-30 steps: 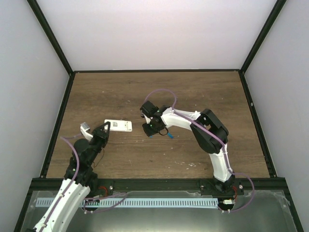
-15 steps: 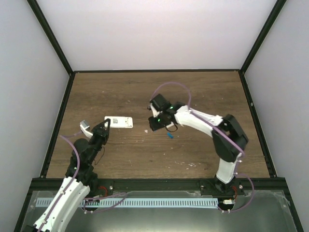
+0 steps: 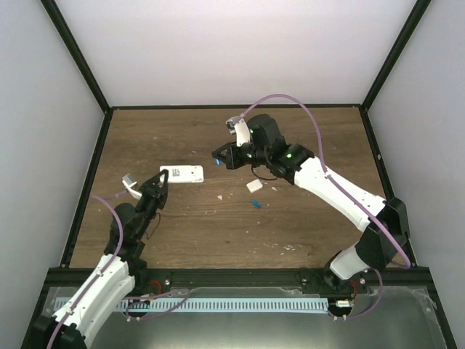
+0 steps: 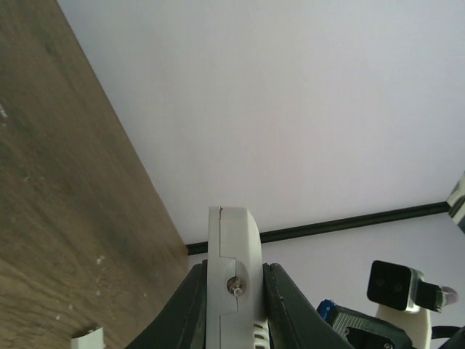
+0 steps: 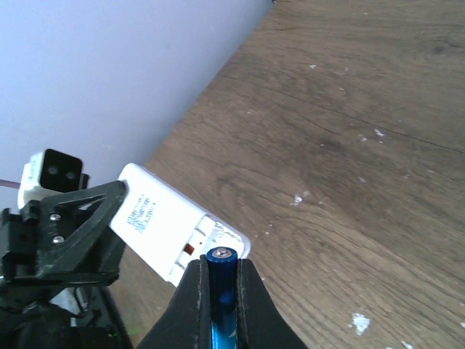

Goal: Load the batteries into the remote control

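My left gripper (image 3: 163, 180) is shut on one end of the white remote control (image 3: 183, 174) and holds it off the table. In the left wrist view the remote (image 4: 231, 240) shows edge-on, clamped in my left gripper (image 4: 234, 275). My right gripper (image 3: 218, 157) is shut on a blue battery (image 3: 220, 161) just right of the remote's free end. In the right wrist view that battery (image 5: 221, 291) stands upright in my right gripper (image 5: 220, 270), its tip close to the remote's open battery bay (image 5: 207, 240). The second blue battery (image 3: 256, 203) lies on the table.
A small white flat piece (image 3: 254, 185) lies on the wooden table (image 3: 320, 211) near the loose battery, with pale specks (image 3: 220, 196) around it. Black frame rails edge the table. White walls stand on three sides.
My right gripper has risen from the table with a battery, almost straight up to the remote's free end. My left gripper has lifted the remote slightly towards the far side.
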`<state>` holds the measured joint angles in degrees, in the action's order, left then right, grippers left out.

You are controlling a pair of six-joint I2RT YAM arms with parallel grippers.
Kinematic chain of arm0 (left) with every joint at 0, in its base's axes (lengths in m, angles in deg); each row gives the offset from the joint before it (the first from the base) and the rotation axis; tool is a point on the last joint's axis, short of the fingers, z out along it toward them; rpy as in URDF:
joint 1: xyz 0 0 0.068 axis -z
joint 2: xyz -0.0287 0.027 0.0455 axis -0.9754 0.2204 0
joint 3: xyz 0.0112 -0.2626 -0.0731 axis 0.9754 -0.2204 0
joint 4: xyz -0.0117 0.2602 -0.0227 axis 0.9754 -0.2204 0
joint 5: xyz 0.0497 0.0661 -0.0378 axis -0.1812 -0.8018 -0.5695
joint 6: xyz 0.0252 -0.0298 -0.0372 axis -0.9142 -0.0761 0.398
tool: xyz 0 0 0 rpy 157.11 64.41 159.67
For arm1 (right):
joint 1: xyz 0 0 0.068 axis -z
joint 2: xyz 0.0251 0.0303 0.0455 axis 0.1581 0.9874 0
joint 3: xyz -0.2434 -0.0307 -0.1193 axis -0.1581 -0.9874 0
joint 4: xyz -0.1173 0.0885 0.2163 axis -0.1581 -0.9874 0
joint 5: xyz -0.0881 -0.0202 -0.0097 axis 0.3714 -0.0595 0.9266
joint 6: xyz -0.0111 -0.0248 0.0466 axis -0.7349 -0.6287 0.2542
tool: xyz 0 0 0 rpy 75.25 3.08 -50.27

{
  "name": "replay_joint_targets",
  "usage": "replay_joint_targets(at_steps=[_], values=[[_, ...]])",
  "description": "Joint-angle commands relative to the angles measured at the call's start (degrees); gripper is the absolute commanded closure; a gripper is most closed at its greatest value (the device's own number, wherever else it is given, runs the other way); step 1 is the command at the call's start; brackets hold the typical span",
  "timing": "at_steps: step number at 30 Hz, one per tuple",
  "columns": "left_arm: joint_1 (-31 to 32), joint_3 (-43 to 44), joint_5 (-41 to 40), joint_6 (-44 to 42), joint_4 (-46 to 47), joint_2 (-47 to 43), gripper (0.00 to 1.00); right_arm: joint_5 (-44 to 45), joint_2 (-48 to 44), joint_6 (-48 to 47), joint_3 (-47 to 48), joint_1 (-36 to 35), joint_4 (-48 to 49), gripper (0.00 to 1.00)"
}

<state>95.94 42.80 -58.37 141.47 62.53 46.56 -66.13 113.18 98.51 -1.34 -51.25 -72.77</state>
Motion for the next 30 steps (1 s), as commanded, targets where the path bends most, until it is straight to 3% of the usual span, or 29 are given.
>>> replay_joint_targets(at_steps=[1,7,15,30], values=[[0.2,0.7,0.4,3.1,9.9,1.9,1.0,-6.7,-0.4,4.7,-1.5,-0.1,7.4,0.99],[1.0,1.0,0.2,4.5,13.4,4.4,1.0,-11.2,0.2,8.0,-4.5,-0.2,15.6,0.99],[2.3,0.7,0.2,5.9,18.4,7.4,1.0,-13.5,3.3,10.1,-4.1,-0.6,18.1,0.99],[2.8,0.7,-1.2,6.5,19.1,7.5,1.0,-9.3,4.6,11.1,-4.7,-2.5,19.5,0.99]])
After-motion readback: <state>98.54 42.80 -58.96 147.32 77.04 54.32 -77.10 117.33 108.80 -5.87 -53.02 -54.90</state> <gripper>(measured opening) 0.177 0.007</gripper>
